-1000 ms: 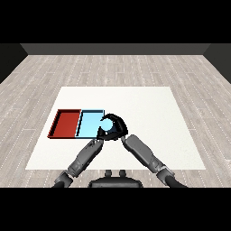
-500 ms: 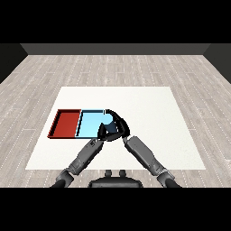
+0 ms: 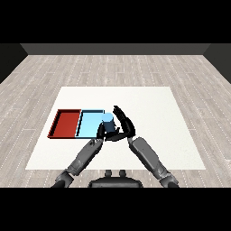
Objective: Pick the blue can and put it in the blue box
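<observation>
Right hand [image 3: 122,125] opened out, fingers straight and fanned upward, thumb low (gripping nothing). Palm turned toward the blue can [image 3: 107,118], just beside its right side; whether skin meets can, impossible to tell. Left hand [image 3: 101,131] tucked in below the can, dark against the right hand's thumb; finger posture hidden, so no telling whether spread or curled.

Blue can standing upright at the right edge of the light blue tray [image 3: 89,123], near that tray's far right corner, apparently just outside the rim (base hidden by the hands, so not certain). Red tray [image 3: 66,122] lying directly left of the blue one, sides touching.

Both grey forearms rising from the lower corners and converging toward the can. White table [image 3: 153,108] beneath everything, trays toward its left half. Wooden floor [image 3: 113,67] around the table, running back to a dark wall.
</observation>
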### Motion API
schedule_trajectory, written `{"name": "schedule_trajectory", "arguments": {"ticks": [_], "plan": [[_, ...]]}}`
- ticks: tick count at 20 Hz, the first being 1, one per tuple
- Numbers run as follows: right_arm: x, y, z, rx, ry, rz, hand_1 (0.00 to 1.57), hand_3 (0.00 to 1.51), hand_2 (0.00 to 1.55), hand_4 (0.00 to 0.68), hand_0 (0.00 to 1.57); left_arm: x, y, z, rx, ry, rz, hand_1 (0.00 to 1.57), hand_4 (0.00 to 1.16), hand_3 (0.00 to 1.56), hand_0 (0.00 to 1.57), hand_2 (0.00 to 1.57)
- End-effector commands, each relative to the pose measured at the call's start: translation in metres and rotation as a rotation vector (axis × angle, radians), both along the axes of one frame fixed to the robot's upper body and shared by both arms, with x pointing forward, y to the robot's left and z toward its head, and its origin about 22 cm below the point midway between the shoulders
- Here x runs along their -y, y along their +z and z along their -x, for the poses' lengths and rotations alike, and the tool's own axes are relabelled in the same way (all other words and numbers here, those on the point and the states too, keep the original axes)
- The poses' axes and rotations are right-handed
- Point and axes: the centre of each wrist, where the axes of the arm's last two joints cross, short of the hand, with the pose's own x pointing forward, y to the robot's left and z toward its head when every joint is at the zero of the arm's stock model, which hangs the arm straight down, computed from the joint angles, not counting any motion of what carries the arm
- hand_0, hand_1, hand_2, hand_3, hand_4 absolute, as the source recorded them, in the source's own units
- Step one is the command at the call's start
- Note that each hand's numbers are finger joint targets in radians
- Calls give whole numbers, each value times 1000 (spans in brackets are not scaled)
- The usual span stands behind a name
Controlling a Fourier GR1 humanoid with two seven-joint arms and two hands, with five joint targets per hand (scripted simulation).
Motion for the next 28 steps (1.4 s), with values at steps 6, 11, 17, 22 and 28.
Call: {"name": "schedule_trajectory", "arguments": {"ticks": [6, 11, 17, 22, 28], "plan": [[58, 13, 4, 60, -80, -62, 0, 0, 0, 0, 0, -20, -6, -1, 9, 24, -31, 1571, 1125, 1494, 1571, 1571], [105, 27, 32, 82, -148, -130, 0, 0, 0, 0, 0, -28, 5, -11, -14, 52, -76, 1571, 1127, 1487, 1571, 1569], [140, 24, 46, 101, -297, -138, 0, 0, 0, 0, 0, -77, -1, -22, -38, 134, -127, 1571, 1132, 1501, 1571, 1571], [166, 15, 46, 87, -328, -131, 0, 0, 0, 0, 0, -139, 0, -35, -161, 300, -179, 1571, 1120, 1496, 1571, 1571], [147, 7, 47, 64, -346, -104, 0, 0, 0, 0, 0, -189, 11, -63, -306, 398, -246, 1571, 1068, 1517, 1571, 1571]]}}
